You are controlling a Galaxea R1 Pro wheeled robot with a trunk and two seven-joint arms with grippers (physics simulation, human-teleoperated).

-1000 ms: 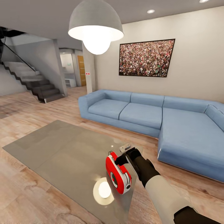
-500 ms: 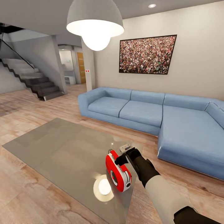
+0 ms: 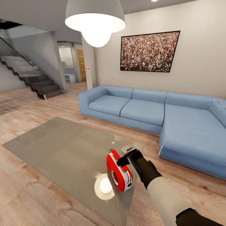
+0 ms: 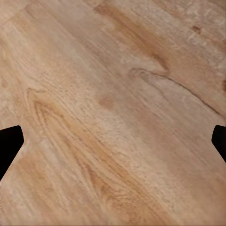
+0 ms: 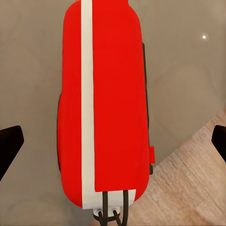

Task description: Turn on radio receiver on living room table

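Reaching over the near corner of the table [image 3: 62,147], the right gripper [image 3: 128,157] sits just behind and above the radio [image 3: 118,171], a small red set with a white edge band that stands on edge on the grey glossy top. Seen from the right wrist, the radio [image 5: 103,103] lies squarely between the two dark fingertips [image 5: 9,146], which are spread wide with clear gaps on both sides — nothing is held. A thin loop handle [image 5: 113,207] shows at the radio's end nearest the wrist camera. A small white part of the gripper shows just beyond the hand. The left gripper [image 4: 113,141] is also spread wide, hanging over bare wood floor [image 4: 113,94]. A blue sofa [image 3: 150,113] and a framed crowd picture [image 3: 149,51] fill the background.

The step in hand looks like the approach to the radio's switch. No switch can be made out from these angles, so the next move likely calls for lowering a fingertip into contact without tipping the radio off the table edge.
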